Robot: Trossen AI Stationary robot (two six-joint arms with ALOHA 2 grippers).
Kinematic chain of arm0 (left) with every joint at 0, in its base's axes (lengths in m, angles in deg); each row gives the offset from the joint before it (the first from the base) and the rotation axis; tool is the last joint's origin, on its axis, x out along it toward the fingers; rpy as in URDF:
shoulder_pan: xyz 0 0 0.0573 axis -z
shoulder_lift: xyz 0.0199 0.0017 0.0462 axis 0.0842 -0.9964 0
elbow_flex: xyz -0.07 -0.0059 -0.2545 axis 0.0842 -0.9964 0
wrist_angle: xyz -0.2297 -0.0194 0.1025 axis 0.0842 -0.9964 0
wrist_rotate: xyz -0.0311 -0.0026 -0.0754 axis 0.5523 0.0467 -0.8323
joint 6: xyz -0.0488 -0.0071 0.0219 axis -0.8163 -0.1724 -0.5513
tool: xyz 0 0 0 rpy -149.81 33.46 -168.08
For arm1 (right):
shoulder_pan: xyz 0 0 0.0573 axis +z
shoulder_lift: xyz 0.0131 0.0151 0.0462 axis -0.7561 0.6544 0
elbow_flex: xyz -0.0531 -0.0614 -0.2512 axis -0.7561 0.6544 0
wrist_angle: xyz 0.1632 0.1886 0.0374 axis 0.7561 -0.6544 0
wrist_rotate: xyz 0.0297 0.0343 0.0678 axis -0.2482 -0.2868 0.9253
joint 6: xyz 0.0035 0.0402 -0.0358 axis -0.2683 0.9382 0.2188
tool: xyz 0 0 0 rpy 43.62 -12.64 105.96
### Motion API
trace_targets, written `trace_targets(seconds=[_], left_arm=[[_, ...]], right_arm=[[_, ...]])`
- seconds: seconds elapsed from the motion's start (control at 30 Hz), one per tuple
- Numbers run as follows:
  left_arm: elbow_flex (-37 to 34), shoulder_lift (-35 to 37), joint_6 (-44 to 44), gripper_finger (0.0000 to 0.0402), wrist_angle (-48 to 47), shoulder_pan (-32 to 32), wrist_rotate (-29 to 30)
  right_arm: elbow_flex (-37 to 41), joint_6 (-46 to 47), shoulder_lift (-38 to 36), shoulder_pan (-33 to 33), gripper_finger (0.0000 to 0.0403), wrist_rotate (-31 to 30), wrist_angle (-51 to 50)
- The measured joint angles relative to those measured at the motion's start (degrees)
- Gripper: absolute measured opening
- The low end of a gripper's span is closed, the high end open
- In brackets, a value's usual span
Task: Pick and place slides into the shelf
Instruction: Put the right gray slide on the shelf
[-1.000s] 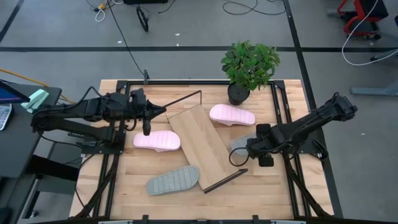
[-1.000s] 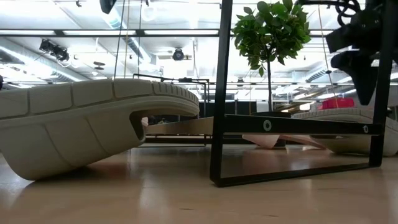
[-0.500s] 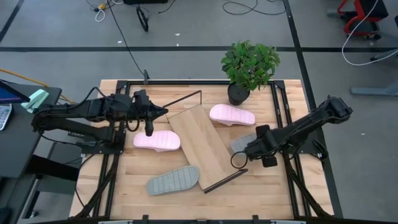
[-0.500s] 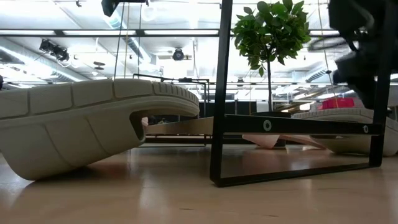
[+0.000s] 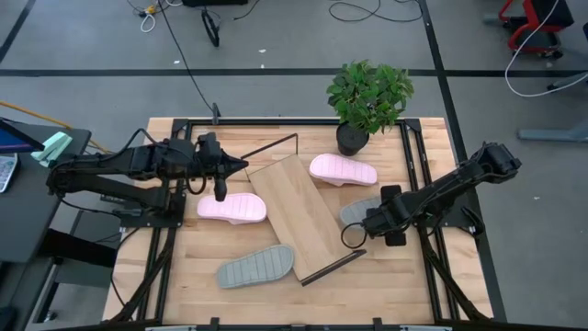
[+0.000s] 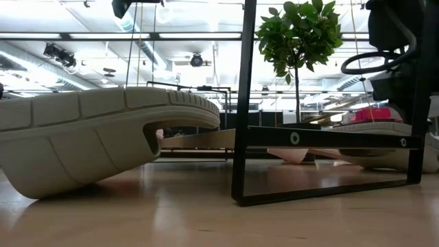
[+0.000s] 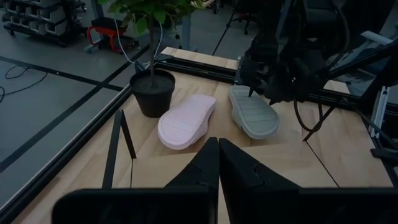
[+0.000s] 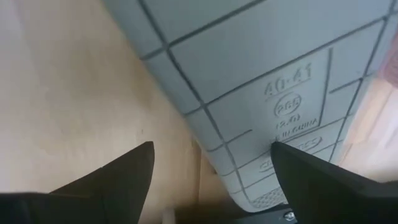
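My right gripper (image 5: 377,219) hangs open over a grey-green slide (image 5: 356,211) that lies sole up by the shelf's right side. In the right wrist view one finger (image 8: 118,180) is over bare wood and the other finger (image 8: 323,180) over the ridged sole (image 8: 261,74). The shelf (image 5: 296,216) lies flat and slanted mid-table. My left gripper (image 5: 219,189) is shut, above the far end of a pink slide (image 5: 231,209). A second pink slide (image 5: 343,170) lies near the plant, and a second grey-green slide (image 5: 255,266) near the front. My right gripper comes at the grey-green slide from above, its open fingers astride the sole's long edge (image 8: 186,118). I cannot tell whether either finger touches the slide.
A potted plant (image 5: 367,97) stands at the table's far edge, just behind the pink slide. The shelf's dark wire frames stick out at its far-left end (image 5: 276,145) and near-right end (image 5: 333,265). Bare wood (image 5: 395,276) lies at the near right corner.
My right gripper has shifted slightly back and forth over the grey-green slide and turned at the wrist. The slides and the shelf stay where they were.
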Motion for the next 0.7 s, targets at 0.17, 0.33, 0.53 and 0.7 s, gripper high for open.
trace_targets(seconds=[0.17, 0.33, 0.53, 0.7], left_arm=[[0.0, 0.0, 0.0, 0.0023, 0.0, 0.0, 0.0], [0.0, 0.0, 0.0, 0.0017, 0.0, 0.0, 0.0], [0.0, 0.0, -0.4, 0.0013, 0.0, 0.0, 0.0], [0.0, 0.0, -0.7, 0.0021, 0.0, 0.0, 0.0]], right_arm=[[0.3, 5.5, 0.0, 0.0, 0.0322, -1.2, 2.3], [3.9, 6.4, -0.1, 0.0, 0.0315, -0.3, 7.7], [5.8, 6.5, -0.1, 0.0, 0.0307, 0.4, 9.4], [6.5, 7.0, 0.0, 0.0, 0.0249, -0.1, 12.4]])
